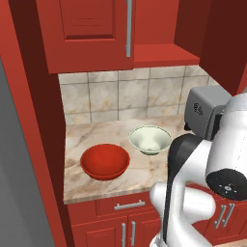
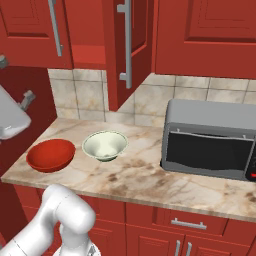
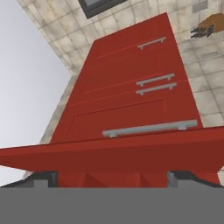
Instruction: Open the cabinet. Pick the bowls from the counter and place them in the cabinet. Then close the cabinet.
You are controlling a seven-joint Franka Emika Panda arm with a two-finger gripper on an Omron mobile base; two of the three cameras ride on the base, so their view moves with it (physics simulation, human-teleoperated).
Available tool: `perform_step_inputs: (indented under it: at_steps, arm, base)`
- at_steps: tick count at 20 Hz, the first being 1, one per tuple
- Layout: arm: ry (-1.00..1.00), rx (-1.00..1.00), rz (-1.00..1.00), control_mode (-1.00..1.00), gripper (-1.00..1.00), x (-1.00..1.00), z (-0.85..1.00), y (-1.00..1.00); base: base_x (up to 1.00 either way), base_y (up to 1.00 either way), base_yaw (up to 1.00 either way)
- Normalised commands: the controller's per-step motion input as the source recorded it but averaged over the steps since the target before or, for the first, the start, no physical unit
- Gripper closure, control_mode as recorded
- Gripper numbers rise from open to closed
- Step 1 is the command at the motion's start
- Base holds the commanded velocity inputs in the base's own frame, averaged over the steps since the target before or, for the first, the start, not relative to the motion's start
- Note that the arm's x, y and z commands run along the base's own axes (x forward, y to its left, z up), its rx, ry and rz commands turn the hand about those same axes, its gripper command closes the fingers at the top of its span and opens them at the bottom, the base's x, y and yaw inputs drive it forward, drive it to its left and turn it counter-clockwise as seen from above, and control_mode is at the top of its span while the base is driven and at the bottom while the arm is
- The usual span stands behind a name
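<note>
Claw [image 3: 113, 178] jaws are spread wide with nothing held between them, and a red cabinet edge is seen close in front of the fingertips [image 3: 43, 178]. One door [image 2: 131, 50] of the cabinet [image 1: 87, 29] is swung open and its shelf [image 1: 164, 55] is bared, so opening is judged done. Picking comes next: the claw must be lowered to the red bowl [image 1: 105, 161] or pale bowl [image 1: 150, 140], both set on the tabletop [image 1: 140, 178] below it.

I'm in a kitchen: red wall cabinet [image 2: 125, 45] over a tiled backsplash [image 1: 120, 94], a marble desk [image 2: 145, 177] carrying a grey microwave [image 2: 210, 140], red base cabinets [image 1: 125, 219] with silver handles beneath.
</note>
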Motion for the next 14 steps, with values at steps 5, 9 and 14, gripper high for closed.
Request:
perform_step_inputs:
  at_steps: [5, 9, 14]
  arm:
    - [0.0, 0.09, 0.02, -1.0, -1.0, 0.47, -0.26, 0.0]
    - [0.01, 0.05, 0.05, -1.0, -1.0, 0.46, -0.13, -0.07]
    - [0.02, 0.04, 0.06, -1.0, -1.0, 0.5, -0.12, -0.09]
  base:
    - [0.0, 0.0, 0.0]
    - [0.0, 0.0, 0.0]
    - [0.0, 0.0, 0.0]
